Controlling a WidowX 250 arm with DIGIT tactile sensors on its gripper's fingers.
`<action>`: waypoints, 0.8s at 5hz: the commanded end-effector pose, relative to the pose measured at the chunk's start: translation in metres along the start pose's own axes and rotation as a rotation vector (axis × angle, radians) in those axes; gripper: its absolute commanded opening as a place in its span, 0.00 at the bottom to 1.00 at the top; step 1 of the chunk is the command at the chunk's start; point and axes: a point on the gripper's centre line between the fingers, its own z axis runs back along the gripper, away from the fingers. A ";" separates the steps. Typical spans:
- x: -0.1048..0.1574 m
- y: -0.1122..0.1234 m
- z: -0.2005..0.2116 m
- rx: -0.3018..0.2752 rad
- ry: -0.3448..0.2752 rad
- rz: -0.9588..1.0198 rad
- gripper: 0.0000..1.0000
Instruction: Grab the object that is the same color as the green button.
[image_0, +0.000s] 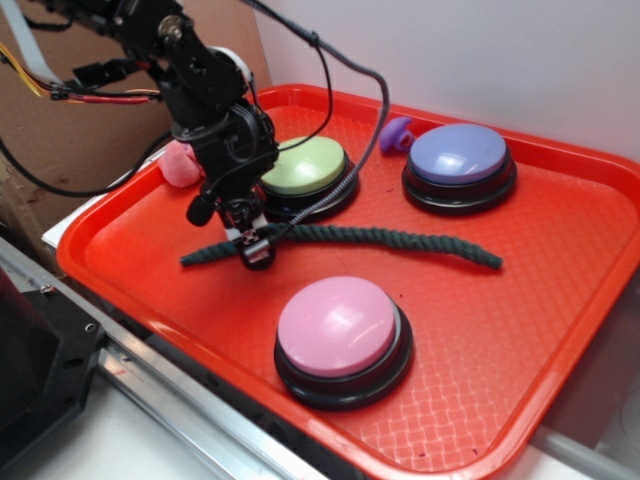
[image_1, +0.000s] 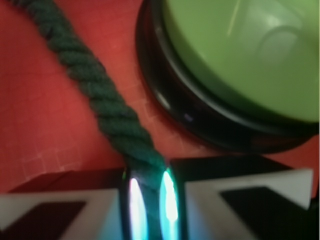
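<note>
Red tray (image_0: 560, 260), no legible writing; hand (image_0: 252, 250) clamped on green rope (image_0: 400, 240) beside green button (image_0: 305, 165).

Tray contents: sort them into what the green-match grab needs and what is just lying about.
Needed:
- green rope, pinched between the jaws of the gripper
- green button, the colour reference

Lying about:
- pink button
- purple button
- small purple knob
- pink plush toy, at the rim of the red tray
</note>
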 end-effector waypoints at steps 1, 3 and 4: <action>0.010 -0.006 0.097 0.000 -0.036 0.291 0.00; 0.009 -0.008 0.172 0.045 -0.132 0.490 0.00; 0.008 -0.014 0.185 0.066 -0.167 0.505 0.00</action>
